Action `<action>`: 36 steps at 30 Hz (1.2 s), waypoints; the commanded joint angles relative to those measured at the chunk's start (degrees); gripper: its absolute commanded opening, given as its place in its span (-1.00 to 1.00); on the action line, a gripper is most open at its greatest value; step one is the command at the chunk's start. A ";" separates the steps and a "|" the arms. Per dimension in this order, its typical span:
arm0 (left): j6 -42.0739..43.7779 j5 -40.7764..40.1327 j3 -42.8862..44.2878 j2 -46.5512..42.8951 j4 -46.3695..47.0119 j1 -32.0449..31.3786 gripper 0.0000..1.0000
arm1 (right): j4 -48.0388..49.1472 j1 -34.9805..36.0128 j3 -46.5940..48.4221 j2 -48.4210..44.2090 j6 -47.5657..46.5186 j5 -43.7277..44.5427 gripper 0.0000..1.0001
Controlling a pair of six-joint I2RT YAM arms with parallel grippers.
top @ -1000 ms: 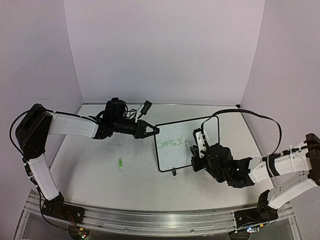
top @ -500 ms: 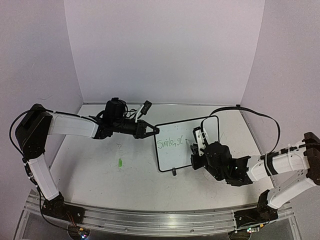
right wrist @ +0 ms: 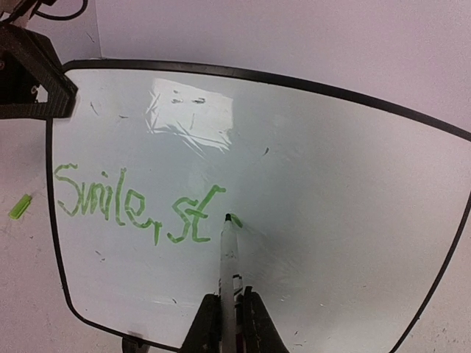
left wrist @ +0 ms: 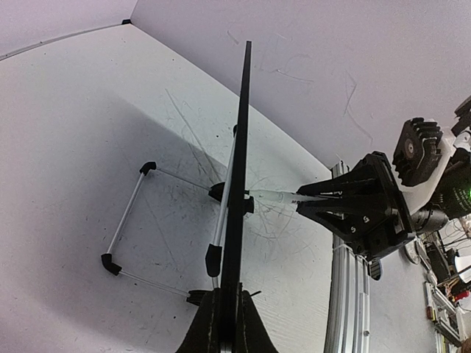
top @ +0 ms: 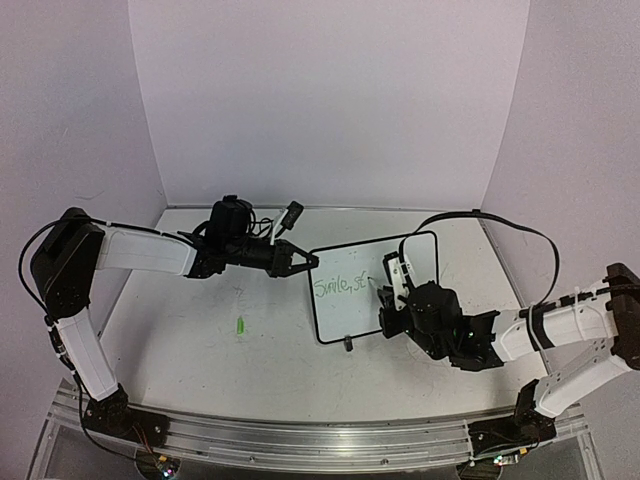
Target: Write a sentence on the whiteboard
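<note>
Green sentence leaves half the whiteboard bare; left pincer clamps its edge, right pincer pinches marker.

Bright and even in the top view, with a faint lilac cast over the walls and worktop. Only soft, pale shadows there. A hard white glare patch high on the whiteboard in the right wrist view, from overhead light. Crisp on the green sentence. Wide-angle bending toward the left wrist view's edges, with a grey shadow across the worktop beside the board.
</note>
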 commanded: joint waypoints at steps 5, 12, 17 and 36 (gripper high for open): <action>1.29 0.13 0.53 -2.06 -2.55 -0.31 -1.00 | -1.26 -0.13 0.28 -0.23 1.39 -1.54 -1.00; 1.23 0.17 0.55 -1.89 -2.63 -0.29 -1.00 | -2.74 0.15 -0.61 -0.69 2.83 -1.42 -1.00; 1.28 0.12 0.45 -2.07 -2.63 -0.28 -1.00 | -3.44 0.24 -0.85 -1.03 3.28 -1.06 -1.00; 1.29 0.12 0.50 -2.11 -2.70 -0.39 -1.00 | -2.82 0.18 0.23 -0.70 3.05 2.61 -1.00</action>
